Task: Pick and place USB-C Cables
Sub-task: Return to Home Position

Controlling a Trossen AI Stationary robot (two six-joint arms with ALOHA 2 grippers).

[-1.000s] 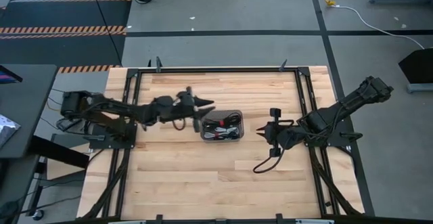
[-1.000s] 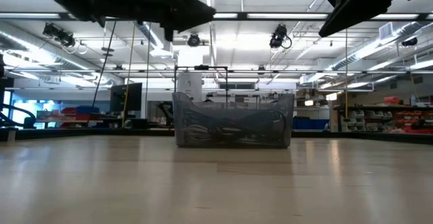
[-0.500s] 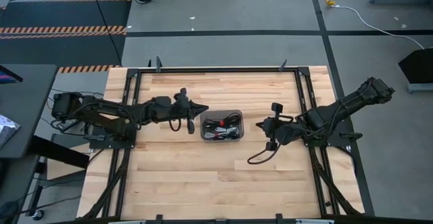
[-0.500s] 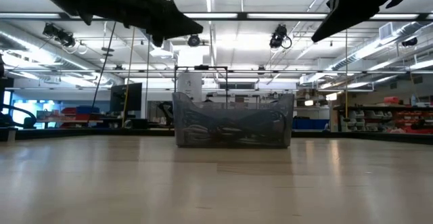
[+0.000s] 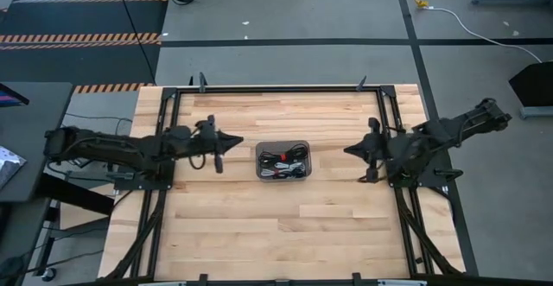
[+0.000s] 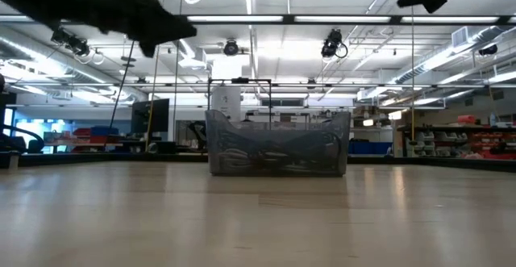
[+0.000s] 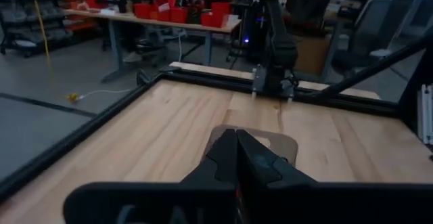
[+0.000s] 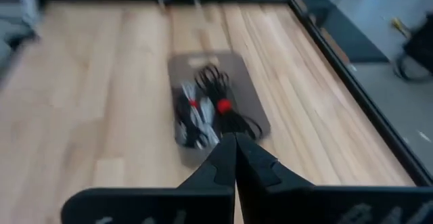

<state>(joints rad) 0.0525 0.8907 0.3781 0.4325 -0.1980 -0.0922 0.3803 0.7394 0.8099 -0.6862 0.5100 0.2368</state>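
Observation:
A grey tray [image 5: 304,146] stands at the table's middle. In it lie several USB-C cables [image 8: 203,105], black and white/grey coils, some with a red band. My left gripper [image 5: 237,140] hangs shut to the tray's left, level and pointing at it, with nothing between its fingers [image 7: 236,137]. On the tray's right my right gripper [image 5: 348,150] is shut too, higher up and tilted down toward the tray [image 8: 235,139]. In the low view both arms show only at the top corners, above the tray [image 6: 278,168].
A black metal frame [image 5: 276,88] runs round the wooden tabletop, with rails down both sides [image 5: 393,122]. Each arm's base sits at its side edge. Wide bare wood [image 5: 276,225] lies between the tray and the near edge.
Both grippers have drawn back from the tray and shut. The left one has gone toward the table's left edge, staying level. The right one has moved toward the right edge and up. The tray and its cables have kept still.

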